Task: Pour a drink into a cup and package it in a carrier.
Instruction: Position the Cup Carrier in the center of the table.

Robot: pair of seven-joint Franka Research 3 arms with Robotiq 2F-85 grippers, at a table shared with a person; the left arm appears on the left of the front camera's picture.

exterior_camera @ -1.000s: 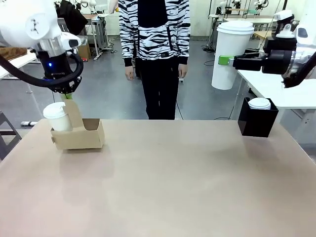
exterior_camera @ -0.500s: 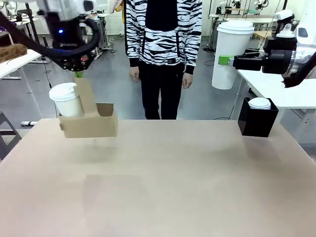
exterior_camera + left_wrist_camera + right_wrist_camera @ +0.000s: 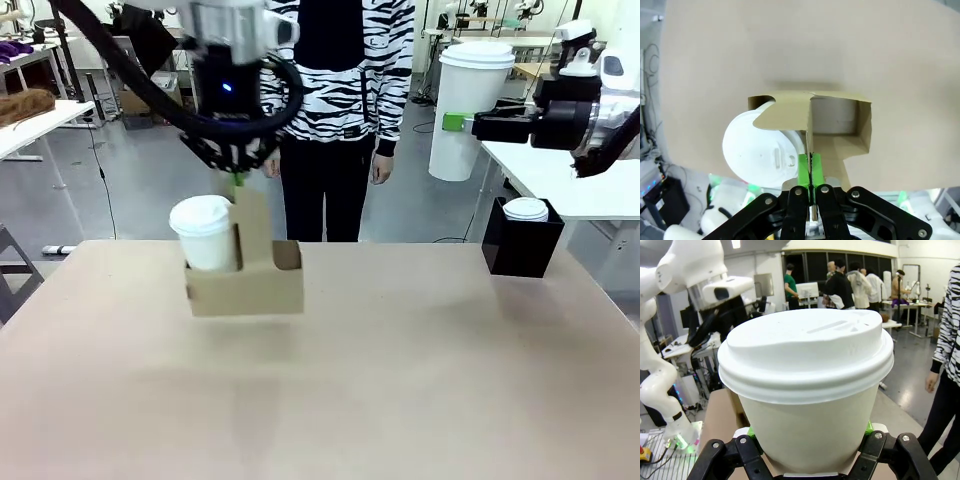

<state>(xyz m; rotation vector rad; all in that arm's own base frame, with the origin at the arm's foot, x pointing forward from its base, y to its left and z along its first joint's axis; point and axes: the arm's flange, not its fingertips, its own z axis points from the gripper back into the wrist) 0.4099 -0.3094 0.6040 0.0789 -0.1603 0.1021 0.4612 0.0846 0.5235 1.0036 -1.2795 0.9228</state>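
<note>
My left gripper point(image 3: 238, 180) is shut on the upright handle tab of the brown cardboard carrier point(image 3: 245, 290) and holds it in the air above the table's left-middle. A white lidded cup point(image 3: 205, 232) stands in the carrier's left slot, and the right slot is empty. From the left wrist view, the carrier point(image 3: 840, 125) and cup lid point(image 3: 760, 150) hang below my shut fingers point(image 3: 805, 167). My right gripper point(image 3: 462, 122) is shut on a second white lidded cup point(image 3: 470, 90), high at the right. That cup point(image 3: 805, 370) sits between the pads point(image 3: 867, 427). The drink is out of view.
A black square box point(image 3: 520, 250) with a white lid on top stands at the table's far right. A person in a striped top point(image 3: 335, 70) stands at the far side, hands down. A white side table point(image 3: 570, 180) is behind on the right.
My left arm has lifted the carrier with its cup off the table's left end and carried it right, toward the middle. The right arm has not moved.
</note>
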